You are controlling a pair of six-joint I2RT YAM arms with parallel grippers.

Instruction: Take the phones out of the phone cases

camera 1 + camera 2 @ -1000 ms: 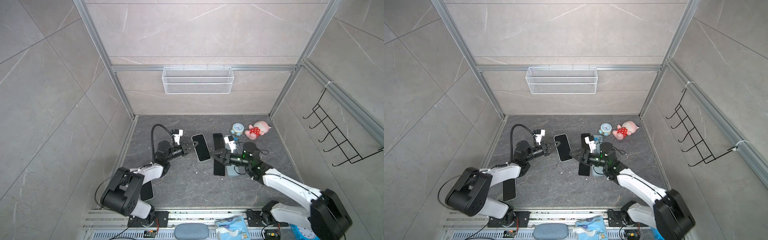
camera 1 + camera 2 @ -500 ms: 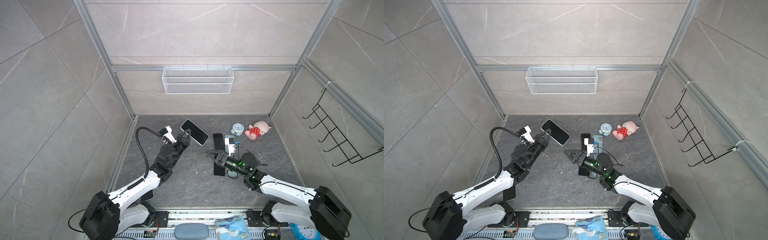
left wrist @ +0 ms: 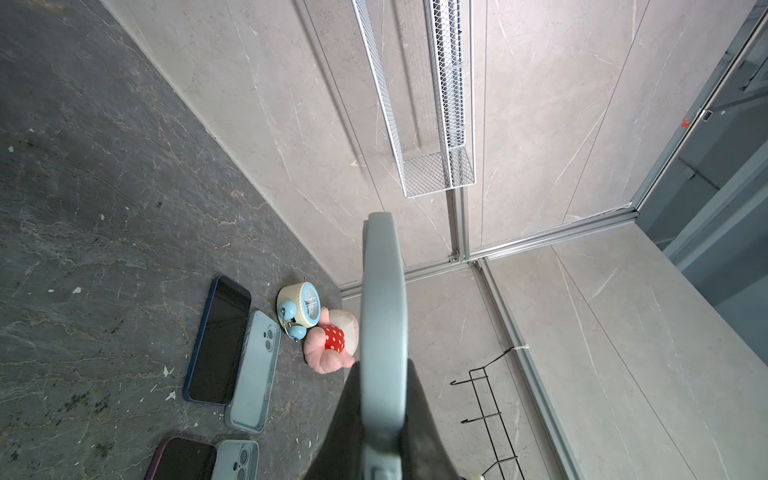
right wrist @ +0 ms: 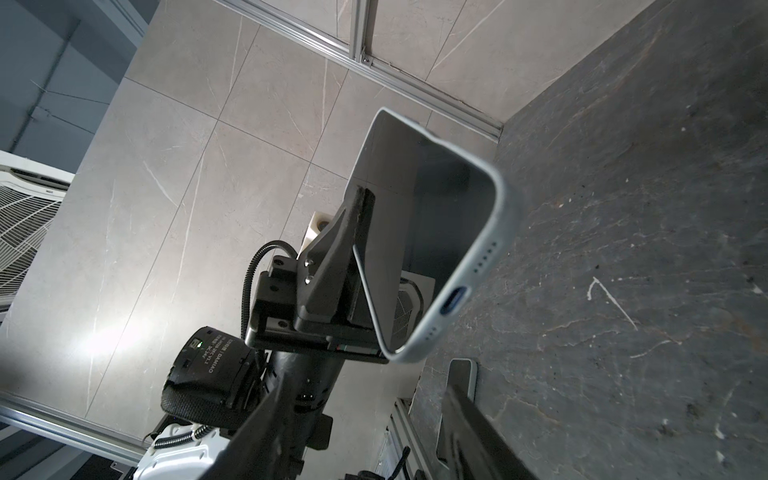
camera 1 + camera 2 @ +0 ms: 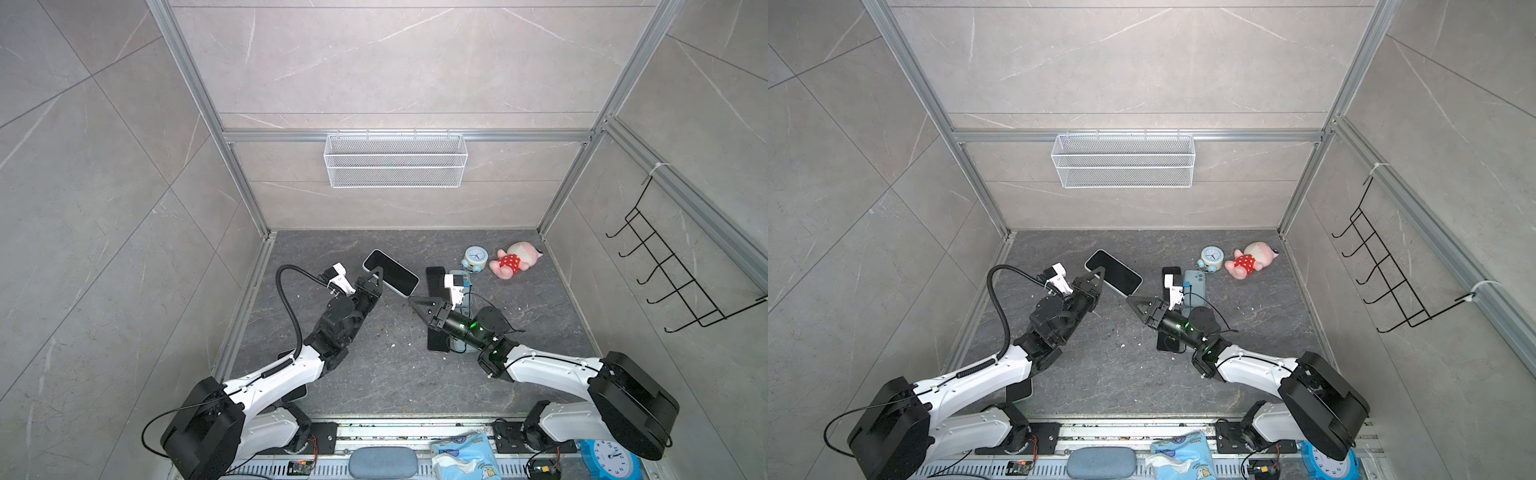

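Evidently the job is mid-air work. In both top views the left gripper (image 5: 376, 277) holds the phone (image 5: 388, 270) above the dark floor (image 5: 374, 374), screen up, with the pale phone case (image 5: 409, 286) showing as a thin rim along its edge. The right gripper (image 5: 417, 302) points at the near end, just beside it and apparently not touching; the same gap shows from the other eye (image 5: 1136, 304).

From the left wrist, the phone case (image 3: 382, 316) runs edge-on between two dark fingers (image 3: 419, 399) pressed against its two faces, so that arm pinches phone and case together.

From the right wrist, one left finger (image 4: 349, 249) lies flat on the glass (image 4: 415, 232), while the matte case wall (image 4: 505, 232) wraps the end with the charging port (image 4: 453, 299). The right arm's own fingers (image 4: 266, 432) stand spread, with nothing between them.

Judging by its look, the phone is rigid, dense and slick-faced, and fragile if dropped, whereas the case seems soft, grippy and bendable. A sensible hold would be the case lip at a corner of the port end, peeling it back. The pinch across both faces may clamp the phone in.
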